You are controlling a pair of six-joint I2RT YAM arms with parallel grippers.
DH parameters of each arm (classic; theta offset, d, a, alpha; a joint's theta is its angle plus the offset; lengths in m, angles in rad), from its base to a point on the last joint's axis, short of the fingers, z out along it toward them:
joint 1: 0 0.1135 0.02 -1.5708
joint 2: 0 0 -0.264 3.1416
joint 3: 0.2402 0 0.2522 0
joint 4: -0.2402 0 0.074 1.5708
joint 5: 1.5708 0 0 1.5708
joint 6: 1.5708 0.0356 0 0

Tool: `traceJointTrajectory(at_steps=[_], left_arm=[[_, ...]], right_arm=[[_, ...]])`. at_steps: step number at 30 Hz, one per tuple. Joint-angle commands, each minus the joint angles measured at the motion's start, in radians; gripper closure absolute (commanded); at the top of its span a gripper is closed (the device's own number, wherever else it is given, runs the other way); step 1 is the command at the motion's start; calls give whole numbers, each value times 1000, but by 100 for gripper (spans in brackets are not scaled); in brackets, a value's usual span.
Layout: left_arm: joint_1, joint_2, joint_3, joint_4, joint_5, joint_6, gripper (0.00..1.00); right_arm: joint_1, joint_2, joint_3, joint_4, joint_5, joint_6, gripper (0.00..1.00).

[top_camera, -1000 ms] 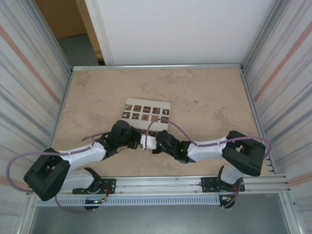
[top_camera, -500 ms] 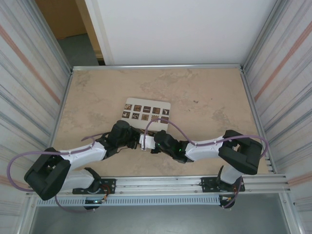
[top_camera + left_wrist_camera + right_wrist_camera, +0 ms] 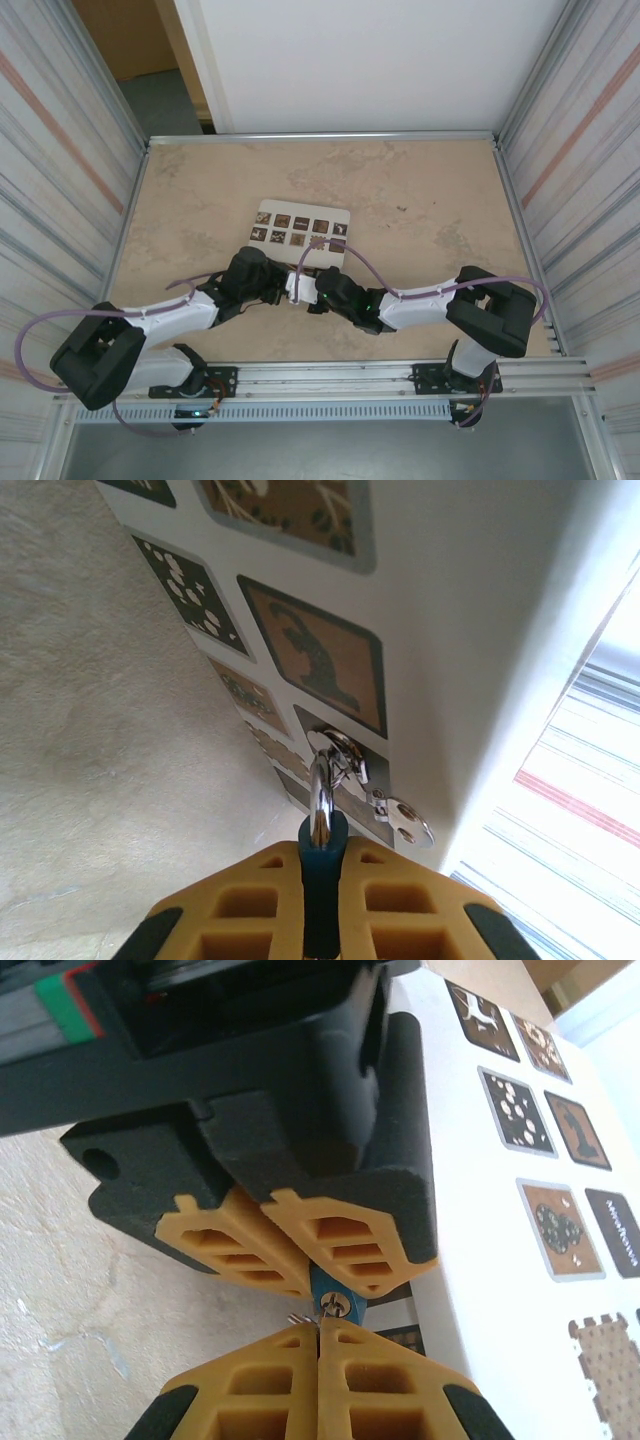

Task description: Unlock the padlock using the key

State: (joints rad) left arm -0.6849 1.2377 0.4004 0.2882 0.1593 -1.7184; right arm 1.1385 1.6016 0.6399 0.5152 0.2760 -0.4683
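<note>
The step in hand looks like the insertion of the key, judging by how the two tools meet just off the near edge of the white box (image 3: pixel 302 210). The left gripper (image 3: pixel 314 1278) is clamped tight on the padlock (image 3: pixel 335 1303), its blue body pinched between the yellow pads. A small round slotted face, taken to be the keyhole, is turned toward the right gripper (image 3: pixel 318 1332). That gripper's fingers are pressed fully together, and a sliver of metal, taken to be the key (image 3: pixel 299 1317), pokes from their tips just beside the slot rather than in it. The shackle (image 3: pixel 319 800) points toward the box and looks seated. The next move likely calls for a slight sideways correction to line key with slot, a straight push, then a wrist turn
</note>
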Motion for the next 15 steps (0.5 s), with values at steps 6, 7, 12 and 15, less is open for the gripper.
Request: traceJointTrajectory(at_steps=[6,7,12,15], left_arm=[[-53,30,31,57,67,-24,100],[-56,34,31,60,65,-25,100],[-80,47,26,76,46,-41,100],[-95,51,20,85,26,-51,100]], right_arm=[[-38,1,28,3,-90,346,100],[-45,0,27,5,-107,384,100],[-83,0,10,43,-149,559,100],[-122,-2,-4,74,-211,675,100]])
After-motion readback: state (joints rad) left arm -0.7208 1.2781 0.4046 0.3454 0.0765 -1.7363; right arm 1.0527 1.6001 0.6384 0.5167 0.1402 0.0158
